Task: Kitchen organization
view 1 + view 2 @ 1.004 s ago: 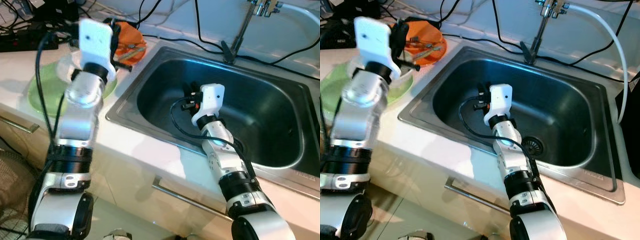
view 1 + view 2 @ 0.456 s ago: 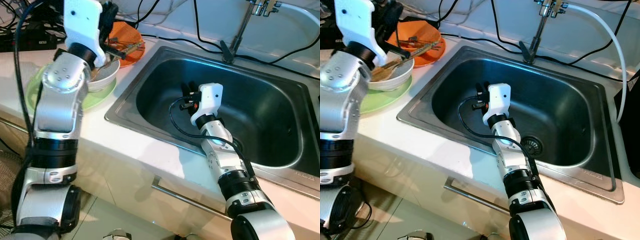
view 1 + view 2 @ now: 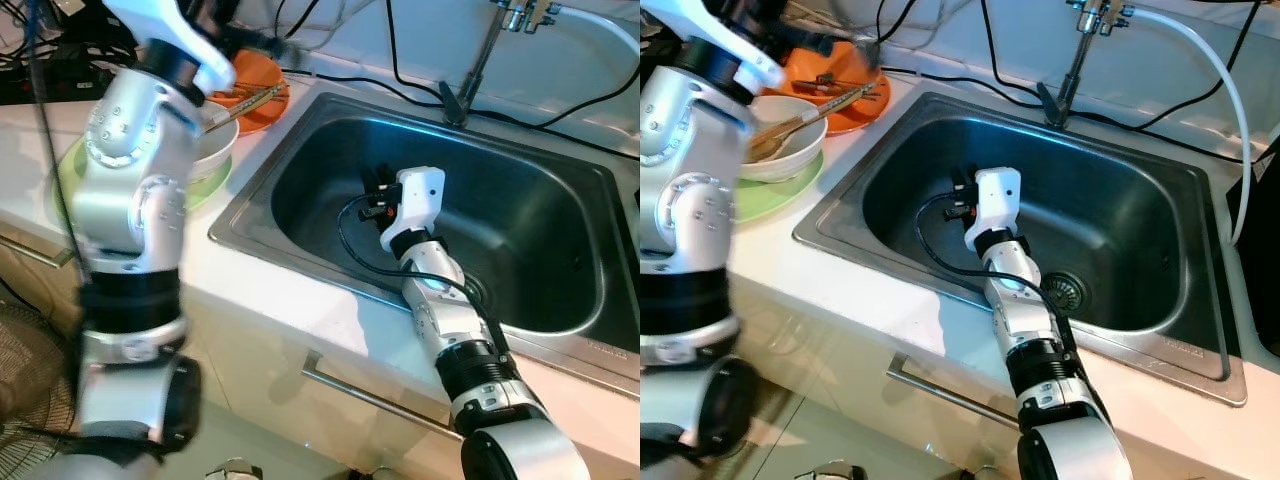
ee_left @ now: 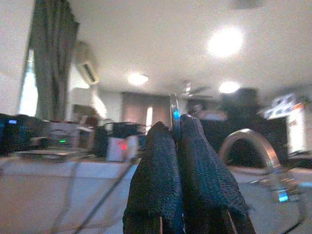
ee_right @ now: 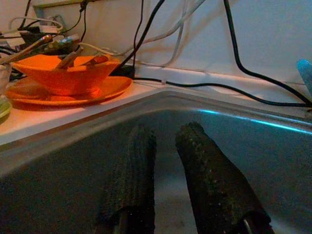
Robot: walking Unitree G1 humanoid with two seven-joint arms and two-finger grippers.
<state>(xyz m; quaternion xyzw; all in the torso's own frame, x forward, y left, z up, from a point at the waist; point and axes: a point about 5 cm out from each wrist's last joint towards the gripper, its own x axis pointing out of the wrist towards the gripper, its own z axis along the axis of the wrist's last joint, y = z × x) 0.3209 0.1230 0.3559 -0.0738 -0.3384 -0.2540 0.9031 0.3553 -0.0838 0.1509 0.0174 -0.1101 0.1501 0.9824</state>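
Note:
My left gripper [image 4: 170,127] is raised above the counter near the orange dish [image 3: 845,95], blurred by motion. Its fingers [image 4: 156,175] are pressed together with a thin silvery sliver [image 4: 173,108] poking out between the tips. Below it a white bowl [image 3: 790,135] holding wooden utensils [image 3: 830,105] rests on a green plate [image 3: 770,195]. My right gripper [image 3: 960,192] hangs low inside the steel sink [image 3: 1160,215]. Those fingers [image 5: 209,185] stand a little apart with nothing between them, pointing at the sink's wall.
The orange bowl [image 5: 68,73] on its orange plate holds utensils at the back of the counter. Black cables [image 3: 940,75] run along the wall behind the sink. A tap [image 3: 1080,45] with a white hose rises at the back. The drain [image 3: 1068,290] lies beside my right forearm.
My left arm has swung up and back from over the white bowl, and its gripper now points up across the room. The right arm has stayed in the sink.

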